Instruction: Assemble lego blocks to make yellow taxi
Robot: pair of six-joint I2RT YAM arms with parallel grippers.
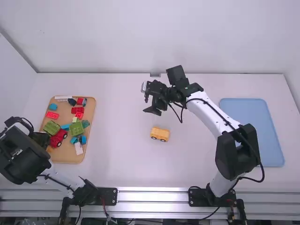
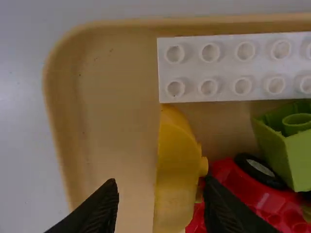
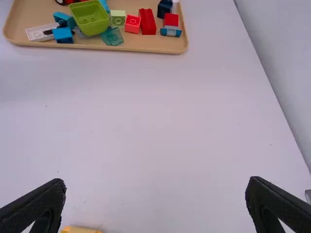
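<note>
Left gripper [image 2: 160, 181] is spread, straddling the yellow curved block [image 2: 177, 179] in the tray [image 2: 104, 121] – no grip yet. Right gripper [image 3: 155, 180] is wide apart, empty; yellow base [image 1: 160, 134] sits on the table [image 1: 126, 164]. Block's likely light, stiff, slick – pinch mid-body, mind the studs.
</note>
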